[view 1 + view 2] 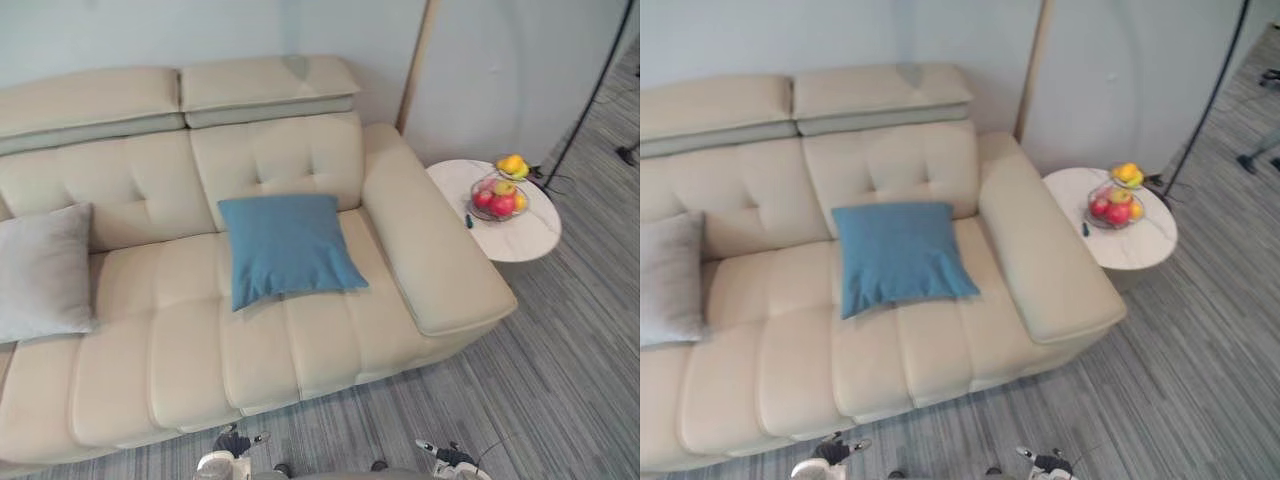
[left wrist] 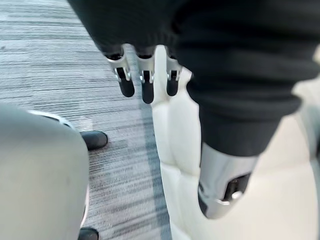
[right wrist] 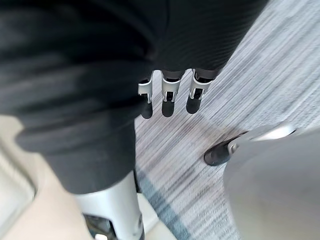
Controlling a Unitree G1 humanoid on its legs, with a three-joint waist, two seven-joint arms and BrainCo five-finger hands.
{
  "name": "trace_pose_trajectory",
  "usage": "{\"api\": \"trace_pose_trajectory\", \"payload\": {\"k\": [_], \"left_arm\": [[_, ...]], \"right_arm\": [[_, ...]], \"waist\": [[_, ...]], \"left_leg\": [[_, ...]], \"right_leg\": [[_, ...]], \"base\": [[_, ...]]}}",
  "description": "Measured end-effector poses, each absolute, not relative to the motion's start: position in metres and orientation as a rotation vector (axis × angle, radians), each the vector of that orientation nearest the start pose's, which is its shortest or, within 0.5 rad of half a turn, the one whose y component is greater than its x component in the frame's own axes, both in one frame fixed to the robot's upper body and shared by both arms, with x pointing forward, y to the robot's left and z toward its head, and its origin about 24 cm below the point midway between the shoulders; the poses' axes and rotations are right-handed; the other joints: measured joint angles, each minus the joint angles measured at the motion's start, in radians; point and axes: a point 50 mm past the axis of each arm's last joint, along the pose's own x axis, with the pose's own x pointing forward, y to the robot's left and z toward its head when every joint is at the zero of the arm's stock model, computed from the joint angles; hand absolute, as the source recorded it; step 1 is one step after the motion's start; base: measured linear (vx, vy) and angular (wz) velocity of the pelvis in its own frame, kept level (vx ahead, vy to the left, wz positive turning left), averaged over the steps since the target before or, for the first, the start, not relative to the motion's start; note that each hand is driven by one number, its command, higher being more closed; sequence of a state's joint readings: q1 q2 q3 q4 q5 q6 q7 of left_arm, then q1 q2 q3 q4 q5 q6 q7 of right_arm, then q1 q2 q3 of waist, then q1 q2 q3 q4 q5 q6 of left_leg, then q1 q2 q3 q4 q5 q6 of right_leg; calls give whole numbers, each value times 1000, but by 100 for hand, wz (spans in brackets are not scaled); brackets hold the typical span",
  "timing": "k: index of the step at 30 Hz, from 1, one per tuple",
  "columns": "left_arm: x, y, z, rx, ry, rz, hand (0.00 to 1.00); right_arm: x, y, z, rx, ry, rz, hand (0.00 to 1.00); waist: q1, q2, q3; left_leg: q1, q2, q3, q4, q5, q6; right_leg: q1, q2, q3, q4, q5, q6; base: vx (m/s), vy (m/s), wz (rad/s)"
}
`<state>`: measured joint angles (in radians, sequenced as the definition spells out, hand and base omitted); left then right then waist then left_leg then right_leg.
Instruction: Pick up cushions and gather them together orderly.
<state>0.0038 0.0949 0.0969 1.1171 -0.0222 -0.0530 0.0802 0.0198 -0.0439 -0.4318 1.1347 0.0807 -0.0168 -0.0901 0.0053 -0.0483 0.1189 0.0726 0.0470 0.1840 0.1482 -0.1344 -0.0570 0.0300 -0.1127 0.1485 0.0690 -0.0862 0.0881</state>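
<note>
A blue cushion (image 1: 290, 248) lies tilted on the right seat of the beige sofa (image 1: 170, 350), leaning a little against the backrest. A grey cushion (image 1: 45, 272) rests at the sofa's left end, partly cut off by the view's edge. Both hands hang low in front of the sofa, well short of either cushion. My left hand (image 2: 145, 87) has relaxed fingers over the carpet beside the sofa's front and holds nothing. My right hand (image 3: 169, 100) is likewise relaxed and empty above the carpet. The two hands show as small shapes at the lower edge, left hand (image 1: 228, 452) and right hand (image 1: 445, 460).
A round white side table (image 1: 520, 240) stands by the sofa's right armrest (image 1: 430, 240), carrying a wire basket of fruit (image 1: 498, 197). A thin black stand pole (image 1: 590, 100) rises at the far right. Striped grey carpet (image 1: 560, 380) runs in front of the sofa.
</note>
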Motion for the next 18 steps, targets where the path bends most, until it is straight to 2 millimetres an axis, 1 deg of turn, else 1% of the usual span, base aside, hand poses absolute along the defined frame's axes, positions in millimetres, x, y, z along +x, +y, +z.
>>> {"api": "trace_pose_trajectory", "payload": {"k": [1,2,3,4,5,6,7,8,9,10,11,12,13,14,15,16,17,18], "left_arm": [[117,199,-157,53,1055,221,0],[117,197,-157,49,1055,219,0],[119,193,-158,41,1053,213,0],[123,192,-156,41,1043,205,0],[126,191,-156,42,1037,204,0],[130,192,-154,46,1024,203,0],[133,193,-153,48,1014,202,0],[134,195,-152,54,1009,205,0],[135,197,-151,58,1005,207,0],[140,198,-149,58,985,209,0],[141,197,-149,57,984,208,0],[141,196,-149,56,983,205,0],[140,194,-149,64,986,195,0],[137,193,-151,73,996,188,0],[135,194,-152,75,1002,188,0],[130,195,-153,76,1014,194,0],[127,193,-154,71,1027,189,0],[125,193,-155,74,1035,186,0]], "right_arm": [[95,-218,-161,207,1095,-536,0],[97,-220,-160,202,1087,-535,0],[103,-222,-159,198,1071,-532,0],[106,-222,-157,194,1061,-528,0],[107,-220,-158,194,1062,-518,0],[109,-213,-158,194,1064,-496,0],[113,-208,-158,194,1061,-475,0],[116,-203,-158,188,1061,-451,0],[117,-201,-158,188,1062,-445,0],[117,-199,-158,191,1064,-446,0],[117,-198,-158,192,1061,-445,0],[119,-199,-157,194,1049,-447,0],[124,-202,-154,186,1018,-449,0],[125,-203,-153,182,1008,-449,0],[125,-204,-153,176,1008,-449,0],[124,-203,-153,158,1014,-438,0],[127,-205,-151,143,1000,-434,0],[127,-206,-151,143,999,-435,0]], "waist": [[0,11,1],[0,19,0],[0,36,1],[0,48,4],[-1,42,6],[-1,30,13],[-1,20,16],[-1,19,19],[-7,14,19],[-6,7,23],[-7,10,24],[-14,18,27],[-24,41,32],[-23,57,29],[-22,57,27],[-21,59,28],[-24,68,35],[-24,67,36]], "left_leg": [[-9,5,-41,27,-21,4],[-10,10,-51,33,-37,0],[-7,29,-40,33,-75,-15],[3,39,16,30,-101,-22],[7,42,54,31,-101,-22],[20,48,125,28,-105,-20],[30,51,183,27,-108,-20],[37,65,257,24,-108,-20],[39,69,296,23,-108,-19],[56,70,368,22,-108,-20],[71,73,414,24,-107,-20],[75,80,441,25,-107,-20],[82,99,482,21,-105,-24],[97,107,525,-3,-94,-44],[111,107,546,-15,-87,-57],[129,111,586,-28,-76,-76],[140,123,613,-18,-65,-98],[132,137,617,28,-63,-101]], "right_leg": [[-27,12,58,-1,16,5],[-42,22,87,-2,25,8],[-72,50,146,-2,46,16],[-99,73,208,-1,68,24],[-115,81,236,0,91,25],[-140,99,275,0,126,25],[-157,110,290,-4,153,25],[-183,119,273,-6,186,13],[-199,118,220,0,190,-1],[-233,97,19,48,161,-45],[-245,70,-153,76,133,-78],[-252,49,-260,97,115,-99],[-256,7,-450,153,80,-139],[-255,-22,-581,207,57,-155],[-255,-26,-602,218,48,-147],[-258,9,-563,202,15,-133],[-264,37,-536,203,-2,-139],[-276,47,-515,217,-16,-149]], "base": [[-44,-47,-125],[-48,-30,-170],[-41,6,-174],[-76,33,-179],[-105,56,-176],[-111,55,-162],[-100,35,-195],[-71,2,-157],[-76,-40,-173],[-46,-53,-149],[-32,-61,-137],[-42,-70,-108],[-62,-97,-102],[-56,-102,-107],[67,-170,-119],[134,-207,-109],[144,-224,-104],[123,-245,-95]]}}
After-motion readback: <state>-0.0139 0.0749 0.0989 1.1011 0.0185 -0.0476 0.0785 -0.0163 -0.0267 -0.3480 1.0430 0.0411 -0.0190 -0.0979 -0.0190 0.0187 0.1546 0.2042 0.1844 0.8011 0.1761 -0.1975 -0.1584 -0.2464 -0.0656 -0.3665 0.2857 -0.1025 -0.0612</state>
